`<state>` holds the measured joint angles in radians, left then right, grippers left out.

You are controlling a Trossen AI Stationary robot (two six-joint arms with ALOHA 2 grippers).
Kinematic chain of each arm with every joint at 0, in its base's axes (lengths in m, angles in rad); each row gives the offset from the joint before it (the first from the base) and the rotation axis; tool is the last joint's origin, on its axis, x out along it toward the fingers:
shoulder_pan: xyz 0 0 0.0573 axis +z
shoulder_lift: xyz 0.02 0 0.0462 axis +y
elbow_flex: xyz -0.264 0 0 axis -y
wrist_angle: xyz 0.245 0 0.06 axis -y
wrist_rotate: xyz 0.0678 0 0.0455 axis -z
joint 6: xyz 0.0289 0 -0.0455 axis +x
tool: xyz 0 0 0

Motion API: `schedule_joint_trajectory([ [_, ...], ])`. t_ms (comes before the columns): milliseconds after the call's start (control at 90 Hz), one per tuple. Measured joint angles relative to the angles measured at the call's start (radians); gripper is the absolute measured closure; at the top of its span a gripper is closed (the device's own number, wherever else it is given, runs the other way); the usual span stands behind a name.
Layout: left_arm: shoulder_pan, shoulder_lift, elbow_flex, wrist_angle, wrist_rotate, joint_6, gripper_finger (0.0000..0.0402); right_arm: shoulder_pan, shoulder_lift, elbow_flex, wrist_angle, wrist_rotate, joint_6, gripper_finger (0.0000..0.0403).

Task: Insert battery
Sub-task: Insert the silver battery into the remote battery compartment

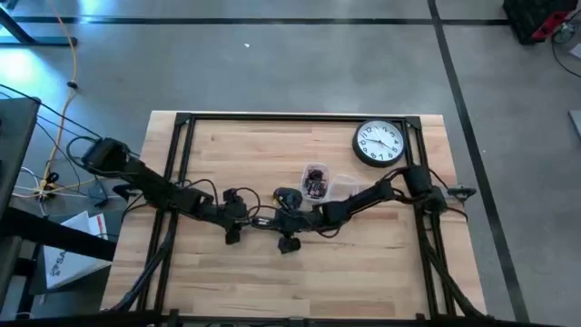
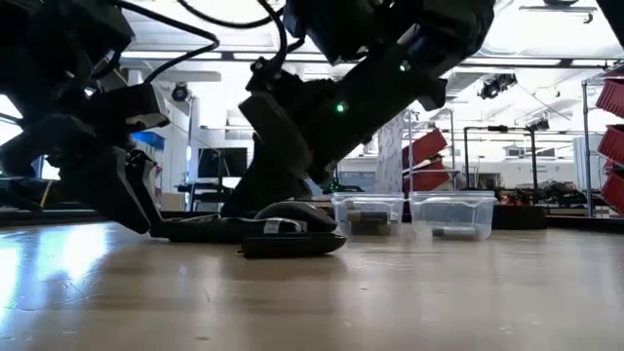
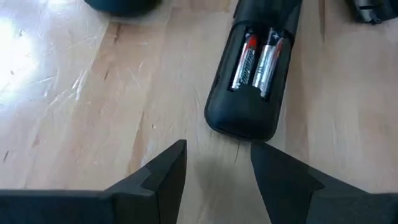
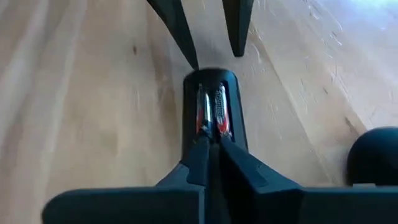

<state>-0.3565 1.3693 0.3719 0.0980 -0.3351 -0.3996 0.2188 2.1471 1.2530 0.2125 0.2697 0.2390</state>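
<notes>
Batteries [image 3: 260, 59] seated in remote [image 3: 249, 93], between both grippers, right seemingly closed

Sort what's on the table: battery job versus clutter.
Job:
black remote with open battery bay
two red-and-silver batteries seated in it
left gripper, open
right gripper, shut

Clutter:
round black-rimmed wall clock
clear plastic tubs
black computer mouse

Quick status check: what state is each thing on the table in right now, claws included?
Remote control: lying flat, battery cover off, compartment open.
Batteries: two seated side by side in the compartment.
Left claw: open, empty, just short of the remote's end.
Right claw: fingers nearly together, pressing down at the batteries.
Clear containers: standing upright behind the remote.
Wall clock: lying face up.
</notes>
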Motion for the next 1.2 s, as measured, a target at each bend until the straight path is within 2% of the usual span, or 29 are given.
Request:
schedule_joint_trajectory([
  [1200, -0.001, 0.001, 0.0, 0.046, -0.016, 0.001, 0.0238, -0.012, 0.063, 0.003, 0.111, -0.004, -0.005, 0.0403],
])
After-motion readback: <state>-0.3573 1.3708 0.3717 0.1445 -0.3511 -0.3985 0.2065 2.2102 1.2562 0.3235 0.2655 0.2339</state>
